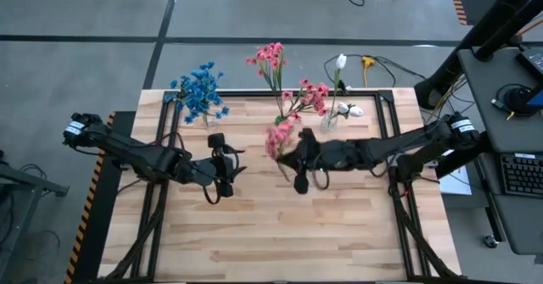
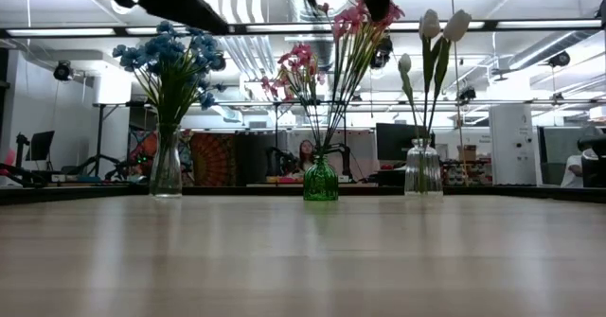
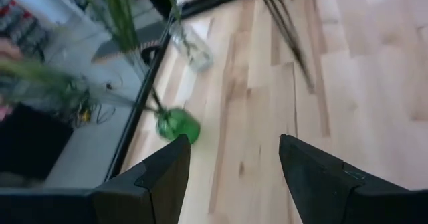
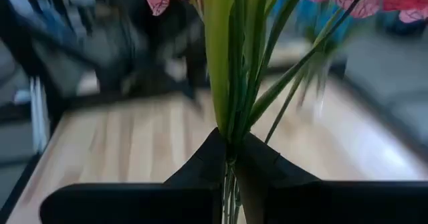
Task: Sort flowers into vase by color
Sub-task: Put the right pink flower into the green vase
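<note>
High view: your right gripper (image 1: 299,182) is pinched tight on a pink flower stem (image 4: 234,83), bloom (image 1: 278,138) hanging mid-table, just near of the green vase (image 2: 320,180). Your left gripper (image 1: 222,172) hovers left of it, fingers spread, holding nothing. Blue flowers (image 1: 200,91) stand far left, white buds (image 2: 442,26) far right.
</note>
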{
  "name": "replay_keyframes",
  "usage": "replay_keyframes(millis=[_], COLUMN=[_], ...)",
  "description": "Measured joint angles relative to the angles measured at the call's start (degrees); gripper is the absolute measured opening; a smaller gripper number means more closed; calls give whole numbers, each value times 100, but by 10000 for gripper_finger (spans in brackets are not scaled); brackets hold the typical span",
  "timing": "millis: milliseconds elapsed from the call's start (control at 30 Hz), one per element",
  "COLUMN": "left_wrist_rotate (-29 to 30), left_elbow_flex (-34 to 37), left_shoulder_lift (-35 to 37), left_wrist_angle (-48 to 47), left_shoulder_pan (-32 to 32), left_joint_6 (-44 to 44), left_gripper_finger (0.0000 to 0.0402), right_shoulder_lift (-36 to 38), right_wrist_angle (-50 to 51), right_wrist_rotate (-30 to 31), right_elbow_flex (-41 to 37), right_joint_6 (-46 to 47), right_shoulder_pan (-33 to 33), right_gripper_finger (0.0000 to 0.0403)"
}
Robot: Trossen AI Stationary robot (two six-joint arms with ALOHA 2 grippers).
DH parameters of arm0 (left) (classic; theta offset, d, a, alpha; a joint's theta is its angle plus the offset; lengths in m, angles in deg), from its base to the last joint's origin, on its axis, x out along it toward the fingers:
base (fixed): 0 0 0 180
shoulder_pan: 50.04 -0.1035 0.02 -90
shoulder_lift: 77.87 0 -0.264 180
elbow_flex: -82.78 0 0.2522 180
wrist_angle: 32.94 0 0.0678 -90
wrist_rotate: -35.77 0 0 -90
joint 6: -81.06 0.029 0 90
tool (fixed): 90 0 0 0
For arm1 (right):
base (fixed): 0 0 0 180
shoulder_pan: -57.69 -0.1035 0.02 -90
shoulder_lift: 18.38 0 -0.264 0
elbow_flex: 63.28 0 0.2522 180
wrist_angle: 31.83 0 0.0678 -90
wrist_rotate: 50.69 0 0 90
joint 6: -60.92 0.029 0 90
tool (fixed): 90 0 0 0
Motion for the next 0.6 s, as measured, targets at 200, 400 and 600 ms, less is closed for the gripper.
replay_keyframes(millis=[200,400,600], left_wrist_rotate=[35,92,92], left_elbow_flex=[4,9,9], left_shoulder_lift=[320,433,395], left_wrist_angle=[-1171,-1605,-1603], left_shoulder_pan=[0,-2,-2], left_joint_6=[-996,-1456,-1462], left_gripper_finger=[212,212,212], right_shoulder_lift=[-9,-9,-11], right_wrist_angle=[-2026,-2432,-2397], right_wrist_rotate=[215,1068,890], right_elbow_flex=[-290,-212,-203], right_joint_6=[-1182,-1726,-1237], right_shoulder_pan=[484,1110,1875], right_gripper_finger=[18,18,18])
